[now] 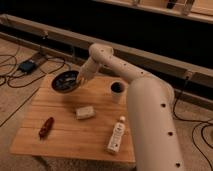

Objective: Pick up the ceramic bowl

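Gripper (80,80): gripping the ceramic bowl's right rim, fingers pinching it.
Ceramic bowl (65,81): tilting (lifted off the table (65,140)), hanging left of the gripper.
Cup (117,90): standing right of the gripper.

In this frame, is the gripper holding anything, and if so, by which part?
The gripper is at the right rim of the ceramic bowl, which sits tilted above the table. It appears to hold the bowl by that rim.
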{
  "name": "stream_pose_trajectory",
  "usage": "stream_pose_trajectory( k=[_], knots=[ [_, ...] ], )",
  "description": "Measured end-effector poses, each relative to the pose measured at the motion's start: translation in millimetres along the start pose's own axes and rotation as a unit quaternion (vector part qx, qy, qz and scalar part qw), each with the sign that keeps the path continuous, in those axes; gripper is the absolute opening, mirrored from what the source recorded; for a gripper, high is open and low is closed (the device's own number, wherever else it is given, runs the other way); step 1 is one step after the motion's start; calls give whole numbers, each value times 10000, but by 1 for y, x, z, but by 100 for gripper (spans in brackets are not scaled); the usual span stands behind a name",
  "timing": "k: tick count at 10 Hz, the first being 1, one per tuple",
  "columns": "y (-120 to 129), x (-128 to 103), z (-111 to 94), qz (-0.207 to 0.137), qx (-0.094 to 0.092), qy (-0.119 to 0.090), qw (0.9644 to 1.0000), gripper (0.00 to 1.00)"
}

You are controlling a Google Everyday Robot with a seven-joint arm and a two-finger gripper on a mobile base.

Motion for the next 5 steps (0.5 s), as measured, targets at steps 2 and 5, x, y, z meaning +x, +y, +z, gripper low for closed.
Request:
stream_pose_trajectory(
  k=[2, 5],
  knots=[
    [-1, -1, -4, -28, 55, -23, 10000, 0],
    [-3, -2, -3, -43, 53, -33, 10000, 0]
  ],
)
